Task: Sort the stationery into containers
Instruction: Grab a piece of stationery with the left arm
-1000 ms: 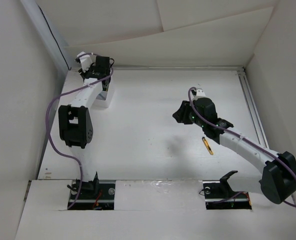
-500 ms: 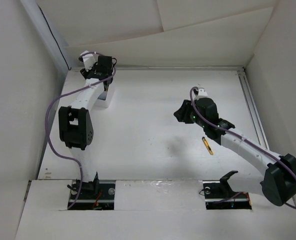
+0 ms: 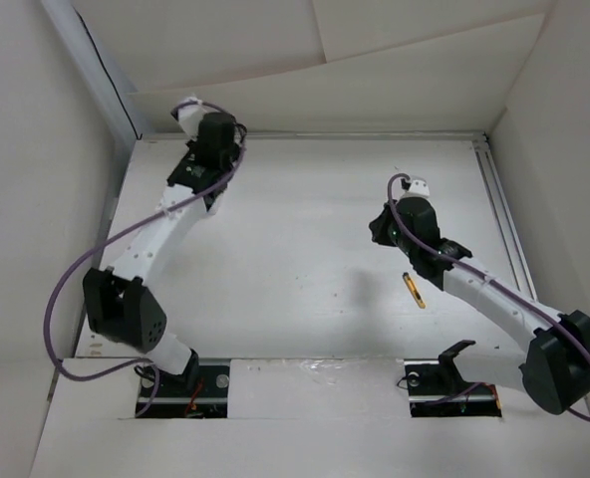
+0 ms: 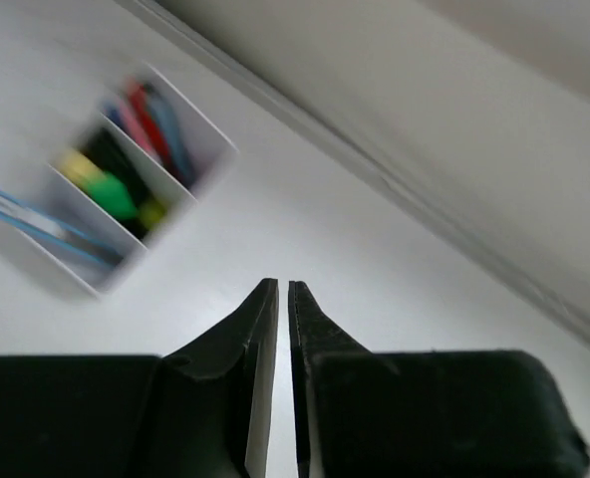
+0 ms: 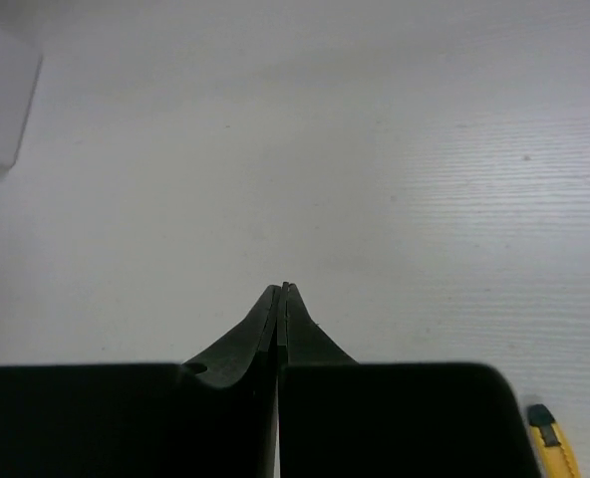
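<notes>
Yellow-black utility knife (image 3: 413,290) lies beside right arm (image 3: 486,295); white box (image 4: 213,167) holds markers (image 4: 111,194).

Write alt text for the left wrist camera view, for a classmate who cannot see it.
A blurred small white plastic box with three compartments sits on the white table at upper left, holding red and blue pens, yellow and green markers and light blue pens. The black left gripper, almost closed and empty, juts from the bottom edge.
</notes>
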You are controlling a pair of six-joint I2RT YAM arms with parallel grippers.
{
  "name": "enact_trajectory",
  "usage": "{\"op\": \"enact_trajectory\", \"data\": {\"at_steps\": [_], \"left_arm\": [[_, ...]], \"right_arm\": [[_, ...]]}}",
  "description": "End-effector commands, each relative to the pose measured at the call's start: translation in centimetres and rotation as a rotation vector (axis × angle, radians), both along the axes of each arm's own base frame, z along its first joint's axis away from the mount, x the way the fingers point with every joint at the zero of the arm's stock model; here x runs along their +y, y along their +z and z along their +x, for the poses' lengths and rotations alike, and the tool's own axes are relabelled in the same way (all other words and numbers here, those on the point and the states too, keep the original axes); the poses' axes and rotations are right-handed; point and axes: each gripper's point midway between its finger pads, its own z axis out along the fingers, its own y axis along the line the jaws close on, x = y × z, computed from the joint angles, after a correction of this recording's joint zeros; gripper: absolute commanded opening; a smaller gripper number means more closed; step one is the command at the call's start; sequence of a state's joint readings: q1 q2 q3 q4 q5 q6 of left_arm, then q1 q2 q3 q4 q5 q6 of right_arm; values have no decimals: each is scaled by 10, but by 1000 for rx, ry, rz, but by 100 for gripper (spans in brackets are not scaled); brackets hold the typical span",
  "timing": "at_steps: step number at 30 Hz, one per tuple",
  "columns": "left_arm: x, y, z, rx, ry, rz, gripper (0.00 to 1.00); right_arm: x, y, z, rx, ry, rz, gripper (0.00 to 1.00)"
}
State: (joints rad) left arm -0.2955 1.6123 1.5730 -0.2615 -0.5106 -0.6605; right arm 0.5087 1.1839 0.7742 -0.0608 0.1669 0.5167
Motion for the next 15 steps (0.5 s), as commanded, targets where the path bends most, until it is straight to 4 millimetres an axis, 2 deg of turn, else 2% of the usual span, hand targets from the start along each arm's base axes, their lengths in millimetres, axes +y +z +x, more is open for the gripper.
{"op": "enact_trajectory", "data": {"at_steps": [1, 2, 3, 4, 5, 6, 7, 8, 9, 10, 11, 12, 15], "left_arm": [[-109, 2, -47, -54, -318, -137, 6], [-127, -26, -62, -4, -360, -132, 1], [-163, -30, -82, -10, -443, -149, 0], [-177, -41, -91, 1, -480, -146, 0], [-196, -52, -104, 19, -549, -158, 0], [-217, -76, -123, 61, -622, -152, 0], [-228, -79, -132, 62, -658, -157, 0], [-234, -90, -139, 84, -669, -142, 0], [-242, -107, -155, 120, -706, -123, 0], [-250, -108, -160, 104, -736, -141, 0], [-258, -114, -169, 116, -778, -166, 0], [-257, -126, -176, 133, -799, -170, 0], [-265, -127, -189, 131, -869, -206, 0]], "right_arm": [[-41, -5, 11, 11, -199, -36, 0], [-47, -8, 10, 24, -224, -38, 0], [-53, -11, 9, 45, -256, -28, 0], [-58, -25, 1, 96, -272, -53, 0], [-68, -28, 0, 108, -320, -64, 5], [-79, -42, -8, 142, -356, -78, 14], [-82, -44, -13, 150, -387, -55, 38], [-87, -49, -16, 160, -407, -46, 48], [-93, -61, -22, 186, -421, -43, 58], [-92, -64, -26, 196, -426, -22, 74], [-97, -67, -30, 209, -444, -18, 79], [-98, -69, -31, 222, -453, -4, 82], [-103, -80, -40, 268, -486, -8, 84]]}}
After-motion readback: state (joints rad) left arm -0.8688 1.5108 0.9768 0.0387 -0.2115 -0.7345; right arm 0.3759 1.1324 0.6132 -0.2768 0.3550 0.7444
